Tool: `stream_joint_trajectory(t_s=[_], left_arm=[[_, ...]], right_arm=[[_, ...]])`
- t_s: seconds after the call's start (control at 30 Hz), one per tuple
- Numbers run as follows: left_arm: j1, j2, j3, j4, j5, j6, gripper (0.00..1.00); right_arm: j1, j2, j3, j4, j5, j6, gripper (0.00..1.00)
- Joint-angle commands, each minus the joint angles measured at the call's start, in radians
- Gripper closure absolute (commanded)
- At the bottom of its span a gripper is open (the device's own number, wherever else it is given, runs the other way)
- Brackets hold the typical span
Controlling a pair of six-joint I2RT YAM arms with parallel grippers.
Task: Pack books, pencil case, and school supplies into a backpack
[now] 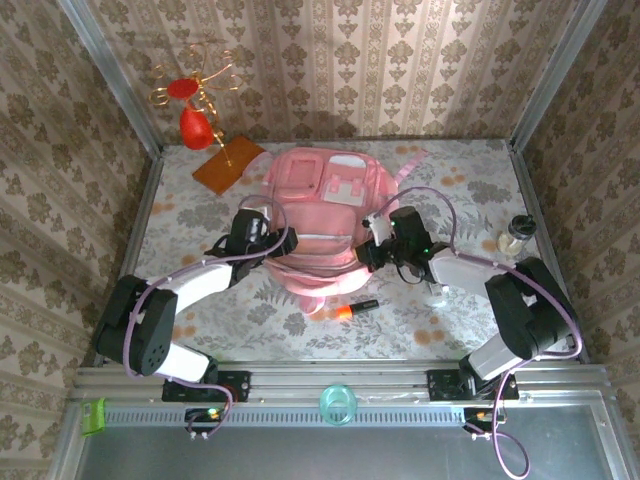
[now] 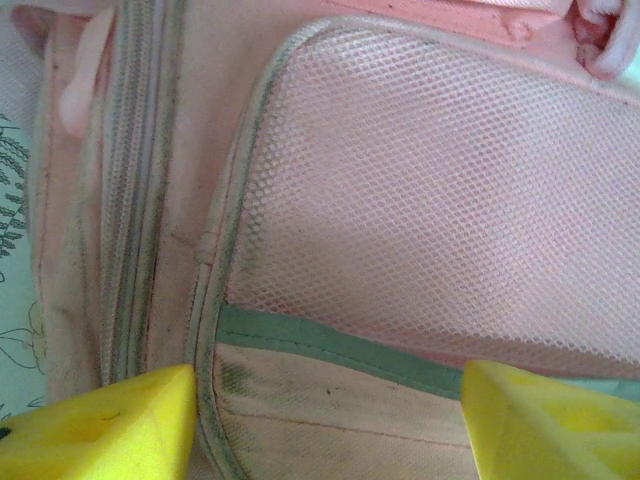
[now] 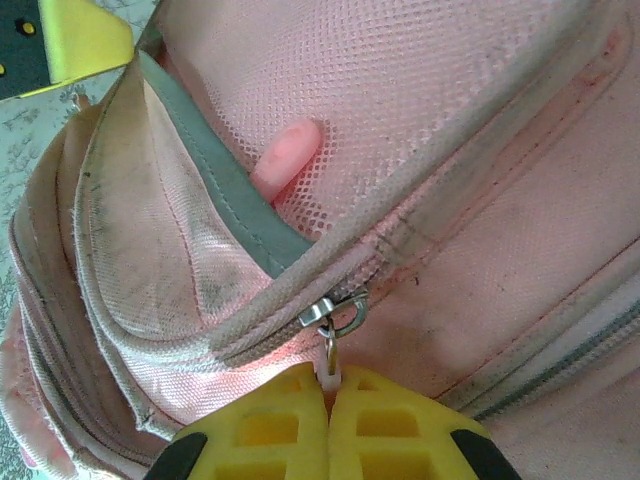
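I see the pink backpack (image 1: 325,200) lying flat in the middle of the desk (image 1: 185,220). My right tool (image 3: 328,388) is pressed together, pinching the small zipper pull (image 3: 335,318) on the backpack's right side. My left tool (image 2: 330,425) stands spread over the backpack's mesh pocket (image 2: 430,200) and holds nothing. The orange and black marker (image 1: 357,309) lies just beside the backpack's near edge.

Flanking the backpack (image 1: 330,190), the left arm (image 1: 190,285) and right arm (image 1: 470,272) show black joints, white shells, purple cables (image 1: 133,320); yellow fingers (image 3: 270,430) tip the left gripper (image 2: 328,395) and right gripper (image 3: 330,395).
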Motion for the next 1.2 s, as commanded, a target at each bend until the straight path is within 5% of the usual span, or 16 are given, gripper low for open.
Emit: stream_joint_trajectory(t_s=[0.0,0.23,0.4,0.63,0.87,1.17], left_arm=[[-0.035,0.013,-0.03,0.06,-0.011,-0.049,0.31],[-0.066,0.002,-0.081,0.112,-0.114,-0.095,0.31],[-0.071,-0.052,-0.098,0.127,-0.172,-0.039,0.29],[-0.084,-0.183,-0.048,0.068,-0.161,0.377,0.23],[-0.156,-0.168,-0.027,0.094,0.165,1.006,0.25],[-0.17,-0.002,0.176,-0.164,0.36,1.293,0.35]], right_arm=[[0.063,-0.022,-0.015,-0.051,0.07,0.058,1.0],[0.137,-0.036,-0.003,-0.085,0.133,0.062,1.0],[0.086,-0.02,0.058,-0.151,0.155,0.055,1.0],[0.032,0.009,0.161,-0.245,0.106,0.027,1.0],[0.008,0.013,0.176,-0.255,0.046,0.005,1.0],[0.001,0.019,0.179,-0.25,0.028,0.002,1.0]])
